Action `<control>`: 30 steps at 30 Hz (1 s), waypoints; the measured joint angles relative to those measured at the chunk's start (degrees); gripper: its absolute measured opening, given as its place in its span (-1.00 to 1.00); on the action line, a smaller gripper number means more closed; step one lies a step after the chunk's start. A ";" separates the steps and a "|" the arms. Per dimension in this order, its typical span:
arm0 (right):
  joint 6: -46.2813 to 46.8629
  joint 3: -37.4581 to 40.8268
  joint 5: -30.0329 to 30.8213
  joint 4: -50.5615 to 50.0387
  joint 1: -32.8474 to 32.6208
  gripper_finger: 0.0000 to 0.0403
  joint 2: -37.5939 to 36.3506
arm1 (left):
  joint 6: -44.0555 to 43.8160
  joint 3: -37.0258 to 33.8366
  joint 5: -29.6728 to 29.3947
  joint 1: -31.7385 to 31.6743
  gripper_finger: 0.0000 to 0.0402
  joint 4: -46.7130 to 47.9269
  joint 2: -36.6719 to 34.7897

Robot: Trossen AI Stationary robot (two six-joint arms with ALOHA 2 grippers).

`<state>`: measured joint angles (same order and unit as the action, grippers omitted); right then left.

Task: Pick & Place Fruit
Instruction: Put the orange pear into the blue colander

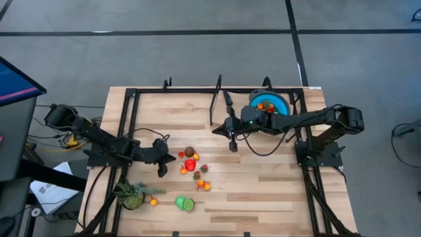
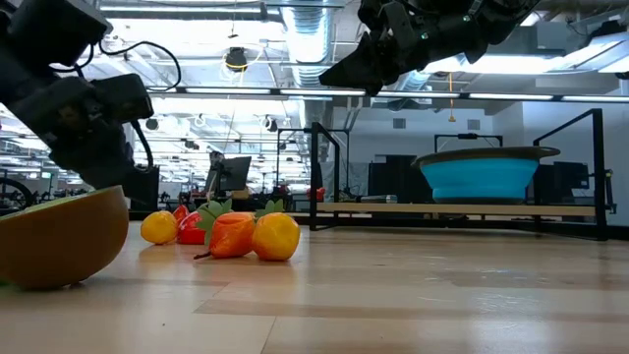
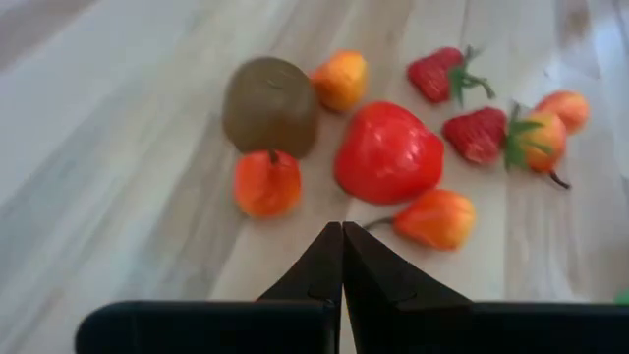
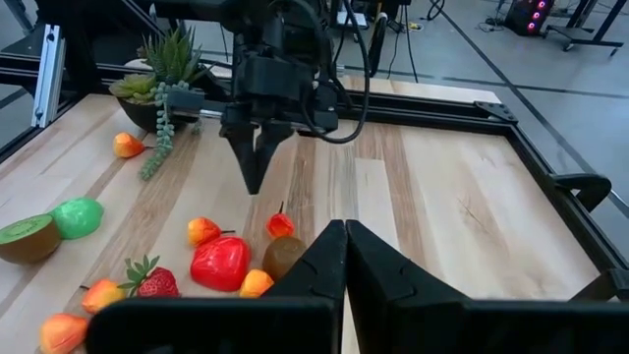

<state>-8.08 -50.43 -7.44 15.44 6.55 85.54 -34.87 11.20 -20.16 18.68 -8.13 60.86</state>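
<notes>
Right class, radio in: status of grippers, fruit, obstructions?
Left gripper shut, empty, beside fruit cluster. Right gripper shut, empty, raised mid-table. Some fruit in blue bowl. Nothing blocking.

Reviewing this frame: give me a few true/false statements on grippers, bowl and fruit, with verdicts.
1. The left gripper holds a toy fruit. False: its fingers are shut on nothing.
2. The round blue bowl already holds fruit. True.
3. The right gripper is shut and empty. True.
4. The brown kiwi-like toy fruit sits in the bowl. False: it lies on the light wooden table.
5. The spiky green potted plant stands beside the bowl. False: it stands near the left arm, far from the bowl.
</notes>
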 joint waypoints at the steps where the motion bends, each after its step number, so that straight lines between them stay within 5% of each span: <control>1: 0.01 0.00 0.00 0.00 0.00 -0.99 0.00 | 0.03 0.00 -0.64 -0.13 -0.99 0.01 0.00; 8: 0.01 -0.02 0.00 -0.04 0.00 -1.00 0.00 | 2.97 0.00 -1.93 -1.98 -0.79 0.07 0.00; 18: -0.01 -0.02 -0.01 -0.20 0.00 -0.99 0.00 | 3.21 0.00 -2.04 -4.20 0.15 0.25 0.00; 22: -0.01 -0.02 -0.02 -0.17 0.00 -1.00 0.00 | 9.59 0.00 -2.11 -4.18 0.45 0.23 0.00; 30: 0.00 -0.02 -0.02 -0.21 0.00 -0.99 0.00 | 16.93 -0.04 -2.15 -4.15 0.48 -0.28 3.18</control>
<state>-8.09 -50.46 -7.46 15.23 6.55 85.54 -17.95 11.16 -22.31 14.52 -8.41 64.04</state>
